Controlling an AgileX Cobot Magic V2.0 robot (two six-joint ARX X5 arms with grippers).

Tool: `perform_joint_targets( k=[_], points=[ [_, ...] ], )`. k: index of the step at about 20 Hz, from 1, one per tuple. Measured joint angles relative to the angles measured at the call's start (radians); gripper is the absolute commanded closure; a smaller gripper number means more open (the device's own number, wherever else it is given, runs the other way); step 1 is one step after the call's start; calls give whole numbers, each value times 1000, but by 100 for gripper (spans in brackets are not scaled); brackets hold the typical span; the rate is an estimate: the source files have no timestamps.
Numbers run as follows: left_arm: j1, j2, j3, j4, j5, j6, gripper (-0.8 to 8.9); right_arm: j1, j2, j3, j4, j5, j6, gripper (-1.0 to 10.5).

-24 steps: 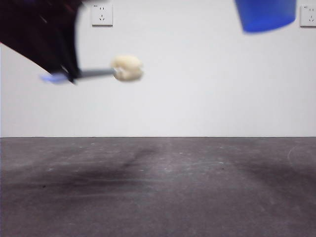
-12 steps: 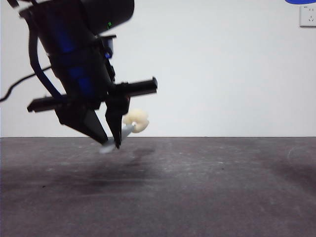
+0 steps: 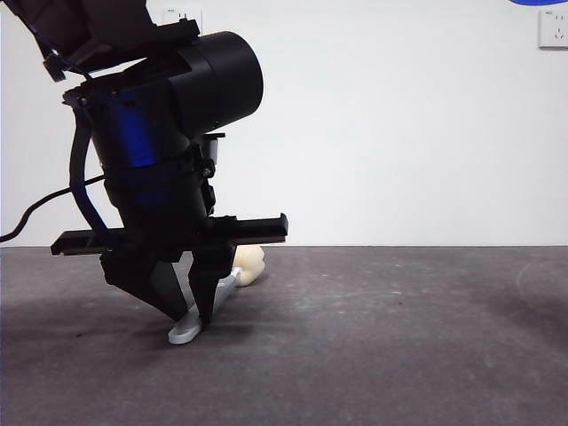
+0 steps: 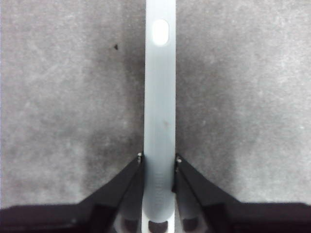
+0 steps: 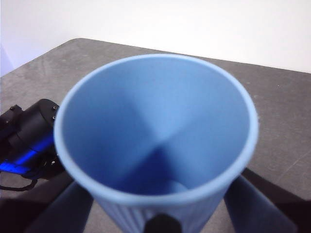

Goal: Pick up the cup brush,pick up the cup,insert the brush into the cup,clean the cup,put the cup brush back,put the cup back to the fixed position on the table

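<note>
On the table (image 3: 399, 337), left gripper (image 4: 159, 160) pinches cup brush (image 4: 160, 107).

This looks like a robot laboratory or a test room, not a home. The work surface is a bare dark grey table (image 3: 399, 337) with a mottled matte top and some faint scuffs. Behind it stands a plain white wall (image 3: 399, 133) without any decoration; only two white wall sockets (image 3: 553, 28) are partly visible near the upper edge. A large black robot arm (image 3: 151, 151) with a blue light glow and a loose black cable (image 3: 35, 217) works over the table, which suits such a place
</note>
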Motion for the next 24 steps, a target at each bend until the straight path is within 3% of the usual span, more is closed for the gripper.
perform_joint_targets(
  k=[1, 3, 4, 5, 11, 16, 24],
  points=[
    [0, 0, 0, 0, 0, 0, 730, 0, 0, 0, 0, 0, 0, 958],
    [0, 0, 1, -5, 9, 0, 497, 0, 5, 0, 0, 0, 0, 958],
    [0, 0, 3, -17, 17, 0, 419, 0, 11, 0, 0, 0, 0, 959],
    [0, 0, 4, -27, 24, 1, 401, 0, 20, 0, 0, 0, 0, 959],
    [0, -40, 3, -105, 48, 58, 401, 0, 145, 0, 98, 1, 0, 959],
    [0, -259, 1, -192, 50, 147, 402, -53, 296, -92, 345, -8, -5, 959],
    [-1, -774, 1, -479, 55, 267, 404, -295, 579, -251, 781, -255, -25, 959]
  ],
)
